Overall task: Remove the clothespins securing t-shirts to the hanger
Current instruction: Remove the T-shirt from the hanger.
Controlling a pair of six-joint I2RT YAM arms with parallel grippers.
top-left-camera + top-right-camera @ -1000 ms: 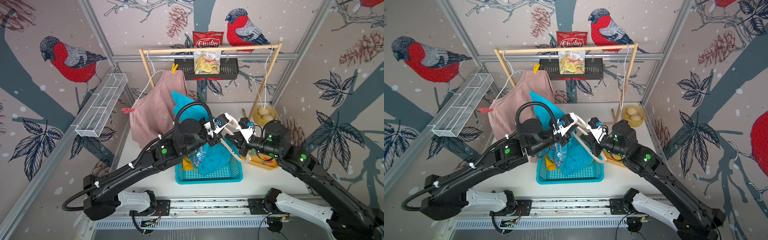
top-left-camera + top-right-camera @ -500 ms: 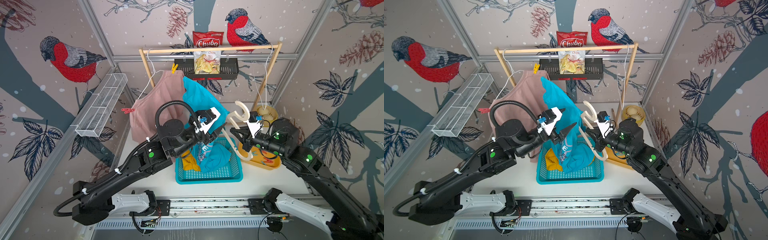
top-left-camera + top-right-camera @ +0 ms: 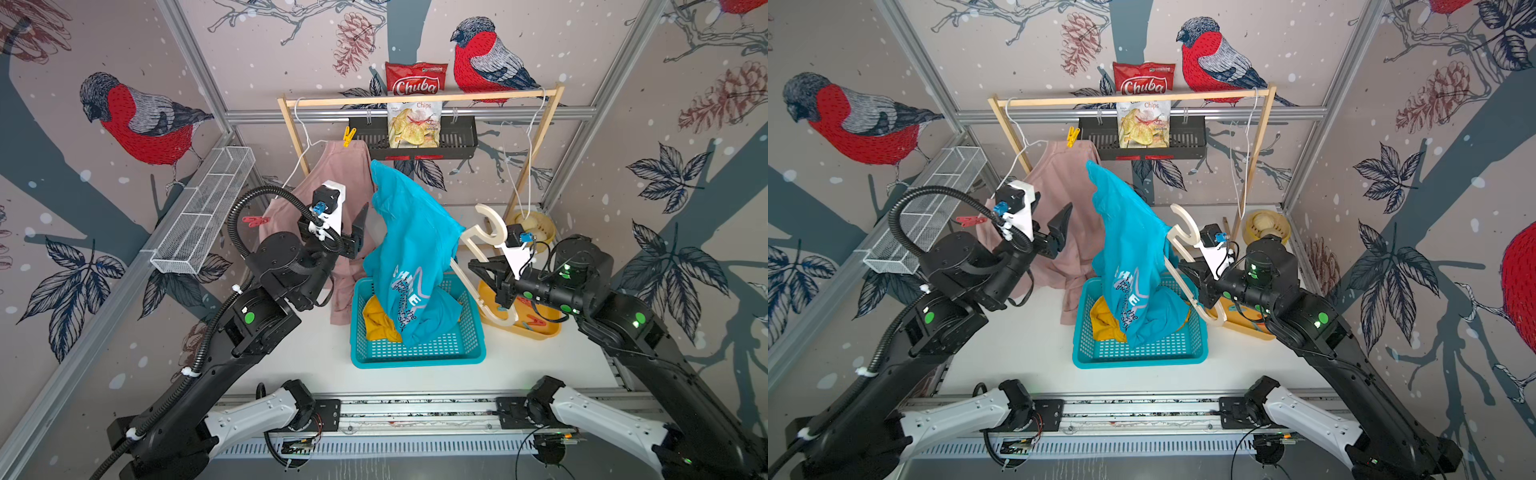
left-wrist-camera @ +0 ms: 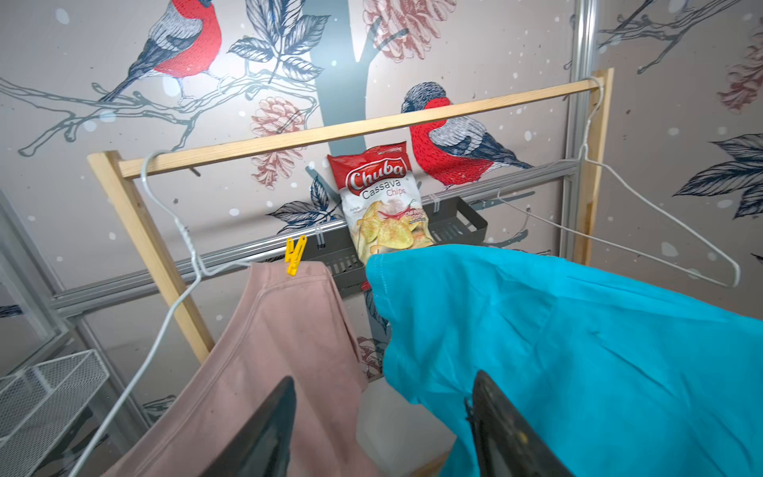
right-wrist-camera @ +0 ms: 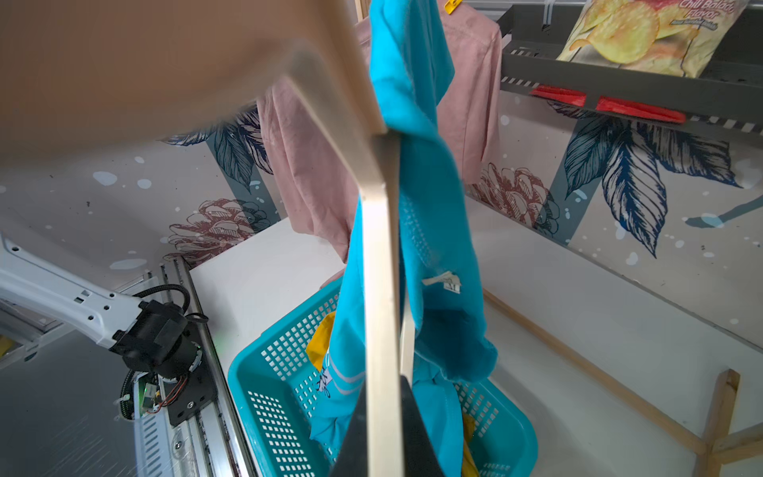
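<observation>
Two on the pale pink t-shirt (image 3: 336, 170) (image 4: 268, 351): yellow clothespin (image 3: 349, 136) (image 3: 1072, 137) (image 4: 295, 256) pinching its top edge at the white wire hanger (image 3: 303, 141) (image 4: 173, 231), red clothespin (image 3: 255, 220) (image 3: 970, 220) clipped at its left edge, sticking outward. Hangs from the wooden rail (image 3: 415, 99) at the back left.

Teal t-shirt (image 3: 411, 232) (image 3: 1129, 232) (image 5: 429, 198) draped over the wooden hanger (image 3: 478, 243) (image 5: 380, 289), one corner peaked up in the air between the arms, lower folds down in the teal basket (image 3: 415, 357) beside the yellow t-shirt (image 3: 376, 322) (image 5: 318, 342).

Left gripper (image 3: 357, 232) (image 4: 380, 429) spread wide, grasping nothing, raised between pink cloth and teal cloth. Yellow clothespin well above and beyond its fingertips; red clothespin off to its outer side, near the wrist cable. Contact between the fingers and either shirt: cannot tell.

Right gripper (image 3: 478, 270) (image 3: 1187, 270) (image 5: 384, 413) clamped on the wooden hanger's bar, holds it tilted over the basket's right side, well apart from both pins on the pink shirt.

Loose red clothespin (image 3: 535, 321) in the yellow tray (image 3: 544, 332) under the right arm. Bare wire hanger (image 4: 619, 243) at the rail's right end.
</observation>
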